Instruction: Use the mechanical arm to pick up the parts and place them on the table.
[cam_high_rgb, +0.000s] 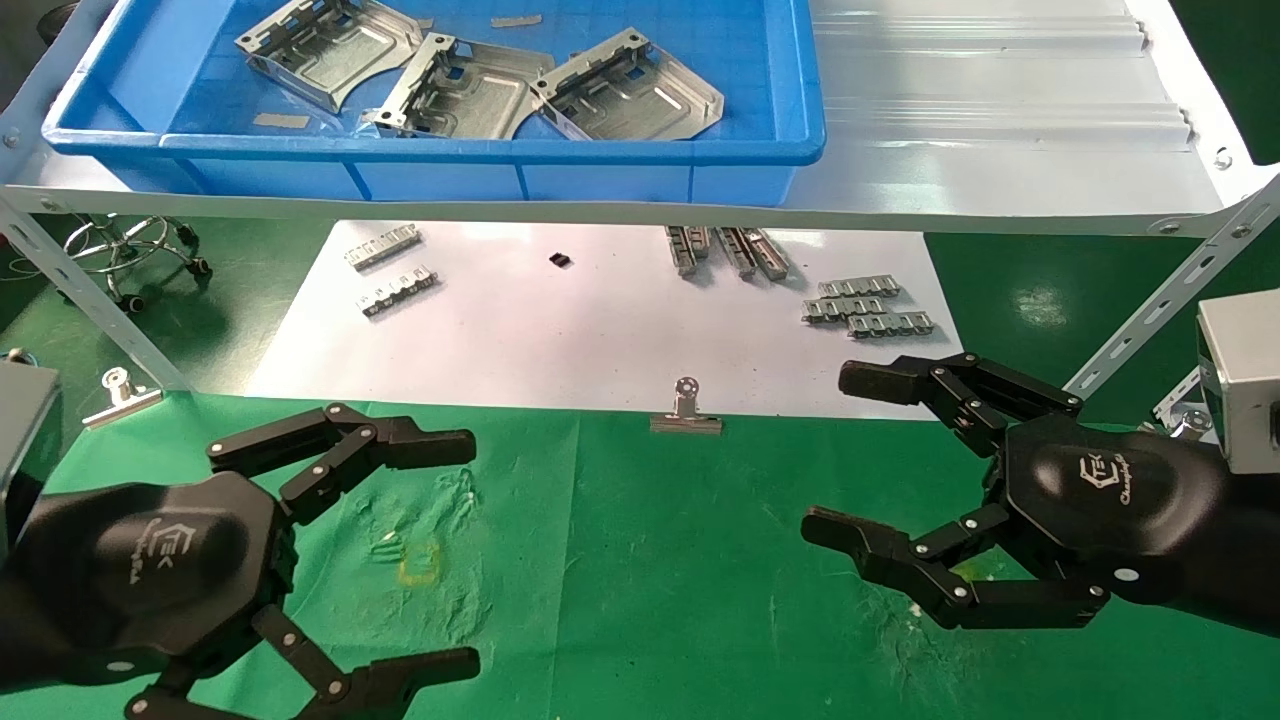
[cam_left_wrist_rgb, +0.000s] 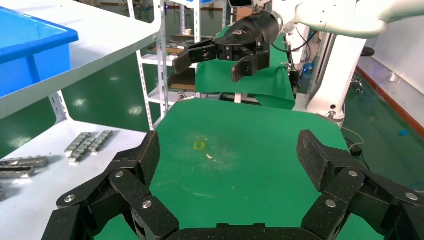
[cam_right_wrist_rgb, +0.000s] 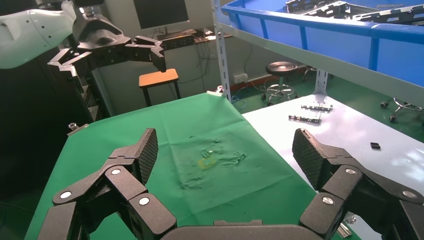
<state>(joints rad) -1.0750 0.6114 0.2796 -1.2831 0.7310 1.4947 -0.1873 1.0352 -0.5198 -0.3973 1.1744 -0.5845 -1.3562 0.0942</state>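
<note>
Now, both hands hang above the table (cam_high_rgb: 650, 560), the broad surface in green cloth, and neither touches anything. Left gripper (cam_high_rgb: 455, 555) sits over the near left part of the cloth, fingers (cam_high_rgb: 420, 445) spread wide apart, nothing between them but bare green. Right gripper (cam_high_rgb: 850, 455) is over the near right part of the cloth, by the corner of the white paper sheet (cam_high_rgb: 580, 320); its jaws are equally wide, empty, palm shell with white logo facing up. From the left wrist view, the left gripper (cam_left_wrist_rgb: 227, 155) frames the scuffed patch of cloth with the small yellow mark (cam_left_wrist_rgb: 199, 145), and the right hand shows farther off, raised clear of the cloth. From the right wrist view, the right gripper (cam_right_wrist_rgb: 225, 155) frames a different scuffed patch.

Parts: three silver stamped plates (cam_high_rgb: 480, 85) lie in the blue bin (cam_high_rgb: 480, 165) on the grey metal shelf (cam_high_rgb: 1000, 130), which stands above the far side of the table. The plates lie side by side, edges overlapping. None lies on the green cloth.

Beyond the cloth, on the paper sheet under the shelf, several small grey toothed strips (cam_high_rgb: 865, 305) lie in groups. A silver binder clip (cam_high_rgb: 686, 410) sits at the seam where paper meets cloth, between the two hands.
</note>
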